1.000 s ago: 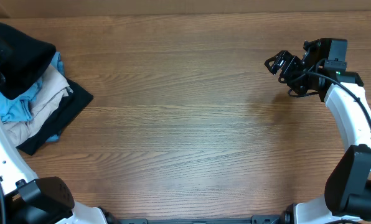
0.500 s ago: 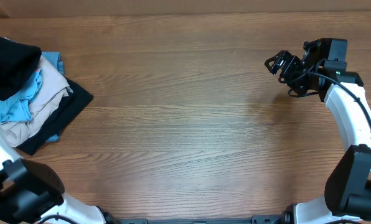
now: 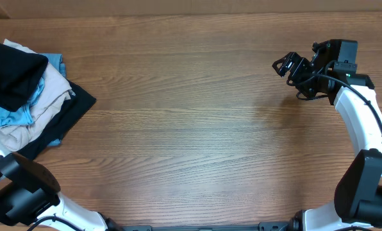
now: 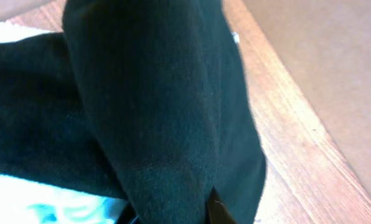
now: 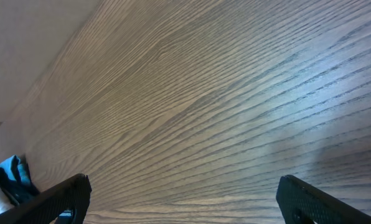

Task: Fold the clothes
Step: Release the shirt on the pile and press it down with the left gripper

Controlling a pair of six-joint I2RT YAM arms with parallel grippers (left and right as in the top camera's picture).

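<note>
Clothes (image 3: 15, 76), matte black and bunched, hang from clenched left hand (image 4: 173, 214); right hand (image 3: 284, 65) released.

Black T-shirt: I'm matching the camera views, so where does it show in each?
Overhead: black T-shirt bunched up at the far left.
Left wrist: fills most of the frame.
Right wrist: cannot make it out.
Shared landmark: light blue shirt, bottom left in both wrist views.

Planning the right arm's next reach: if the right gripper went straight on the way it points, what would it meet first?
Probably bare table: the open right gripper faces only wood; the clothes pile lies far off to the side.
</note>
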